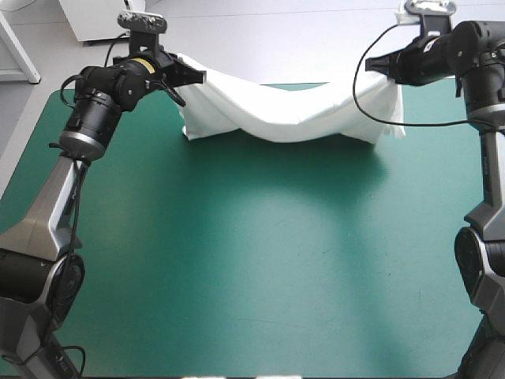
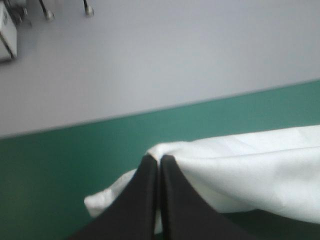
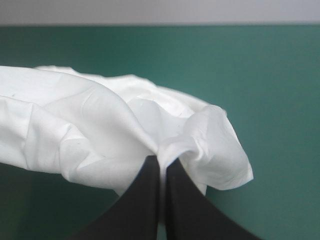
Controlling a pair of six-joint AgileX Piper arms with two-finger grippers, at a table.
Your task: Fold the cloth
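Observation:
The white T-shirt (image 1: 288, 110) hangs stretched between both arms over the far part of the teal-green table, sagging in the middle. My left gripper (image 1: 189, 75) is shut on the T-shirt at its left upper corner. In the left wrist view the black fingers (image 2: 150, 195) meet in an arch at my left gripper (image 2: 159, 161), with the T-shirt (image 2: 250, 170) running off to one side. My right gripper (image 1: 377, 65) is shut on the T-shirt at the right upper corner. In the right wrist view my right gripper (image 3: 161, 161) pinches a crumpled fold of the T-shirt (image 3: 85, 130).
The teal-green table cover (image 1: 260, 260) stretches wide in front of the hanging T-shirt. The table's far edge (image 2: 150, 112) runs just behind the cloth, with grey floor beyond it.

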